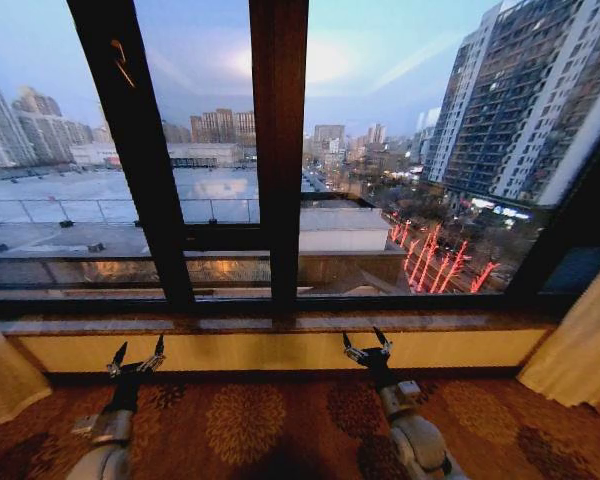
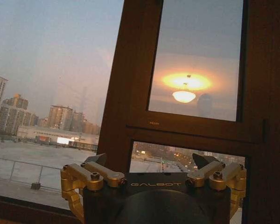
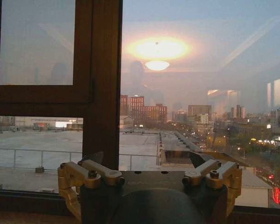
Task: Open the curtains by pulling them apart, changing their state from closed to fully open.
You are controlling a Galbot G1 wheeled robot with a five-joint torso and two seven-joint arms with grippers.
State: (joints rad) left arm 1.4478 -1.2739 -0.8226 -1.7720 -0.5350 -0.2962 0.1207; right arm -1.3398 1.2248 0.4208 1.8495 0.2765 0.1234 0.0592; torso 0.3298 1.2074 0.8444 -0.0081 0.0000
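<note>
The curtains are drawn apart. One cream panel [image 1: 0, 378] is bunched at the far left edge of the window and the other cream panel [image 1: 582, 350] at the far right edge, so the glass between them is bare. My left gripper [image 1: 140, 352] is held low in front of the sill, left of centre, open with nothing in it; it faces the window frame [image 2: 149, 161]. My right gripper [image 1: 365, 345] is just right of the central post, also open and empty, facing the glass [image 3: 147, 158]. Neither gripper touches any fabric.
A dark wooden window frame with a thick central post [image 1: 278, 150] stands straight ahead. Below it runs a stone sill [image 1: 280, 325] above a cream wall strip. Patterned carpet [image 1: 250, 425] covers the floor. A ceiling lamp [image 2: 184, 95] is reflected in the glass.
</note>
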